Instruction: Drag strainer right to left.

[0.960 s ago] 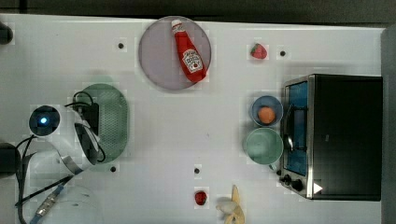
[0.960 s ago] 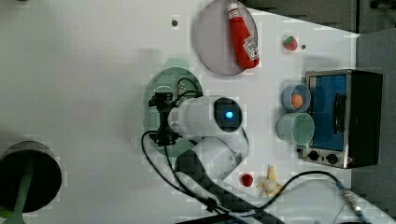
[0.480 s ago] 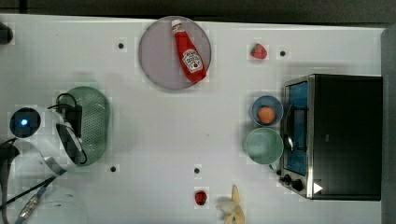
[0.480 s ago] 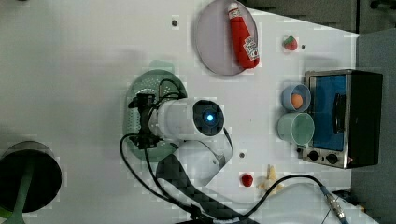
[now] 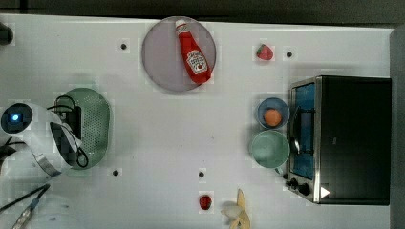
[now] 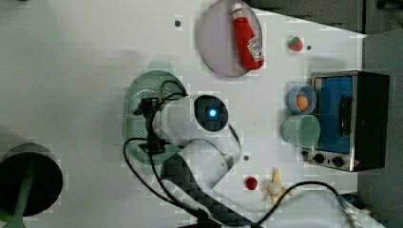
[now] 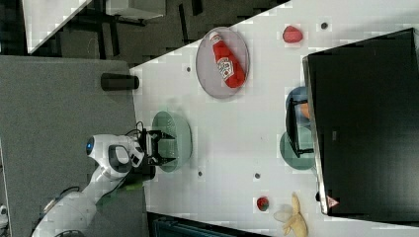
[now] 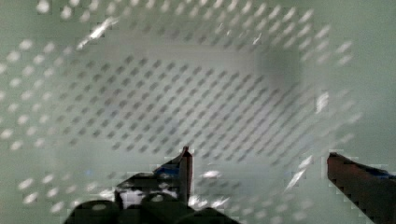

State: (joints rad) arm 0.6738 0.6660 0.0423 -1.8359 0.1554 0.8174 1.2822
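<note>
My end effector (image 7: 164, 148) is down inside the strainer (image 5: 98, 125), and its two fingers are spread wide apart. In the wrist view I see one dark fingertip (image 8: 186, 161) and the other (image 8: 355, 175) with a broad gap between them, and behind them the dotted floor of the strainer (image 8: 196, 102) is very close. The fingers do not pinch anything; I cannot tell if they touch the plastic.

The strainer lies on the white counter (image 5: 157, 143) near the top view's left edge, and my wrist covers its left part in the top view. In the left view the strainer (image 6: 138, 107) shows at the left of my white arm (image 6: 199, 118), with black cables lying over it. In the right view the strainer (image 7: 180, 131) is close to the counter's edge on the right view's left.

The other things are well apart from it. A grey-lilac plate (image 5: 160, 57) carries a red ketchup bottle (image 5: 193, 55), lying flat, at the top view's upper middle. A small strawberry (image 5: 264, 52) sits further to the top view's right. A toaster oven (image 5: 351, 138) stands at the top view's right side, and just beside its door are a blue bowl (image 5: 263, 106) holding an orange ball (image 5: 272, 117) and a plain green bowl (image 5: 270, 149). Near the top view's lower edge there are a small red fruit (image 5: 205, 201) and a banana (image 5: 239, 214).
</note>
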